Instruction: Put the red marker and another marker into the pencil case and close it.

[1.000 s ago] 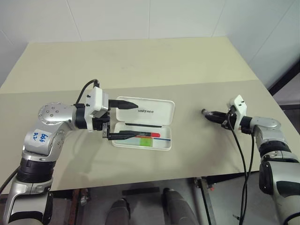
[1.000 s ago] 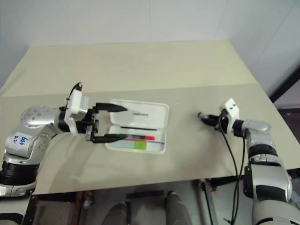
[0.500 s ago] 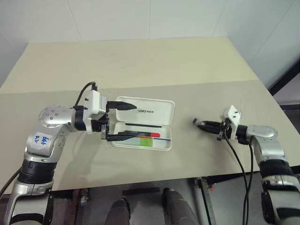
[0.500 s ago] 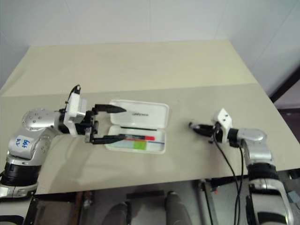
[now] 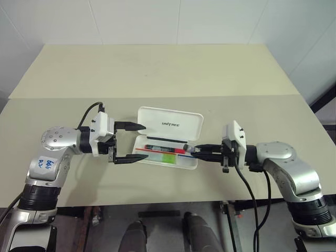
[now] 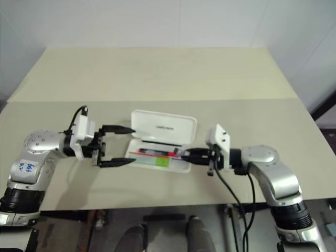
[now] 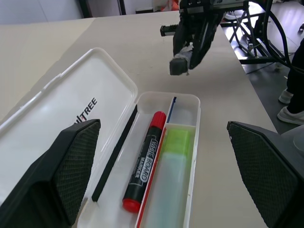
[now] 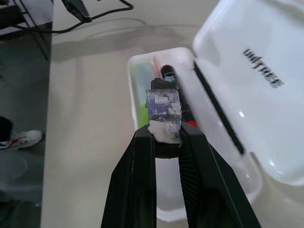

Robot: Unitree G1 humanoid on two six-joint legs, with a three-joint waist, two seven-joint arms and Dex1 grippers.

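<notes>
Now on the table [image 5: 157,73] the pencil case [image 5: 169,137] lies open between both arms, long axis running left-right, holding the red marker [image 7: 145,166] and green highlighter [image 7: 172,161]. Left end effector [image 5: 129,143] gapes wide at its left end; right end effector [image 5: 202,151], clamped on a small grey object [image 8: 164,111], is touching-close.

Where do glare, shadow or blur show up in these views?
Right wrist view: bright glare spots on the pencil case lid; right gripper fingers close and soft. Left wrist view: left gripper's pads loom large, blurred. Left eye view: soft arm shadows on the table.
</notes>
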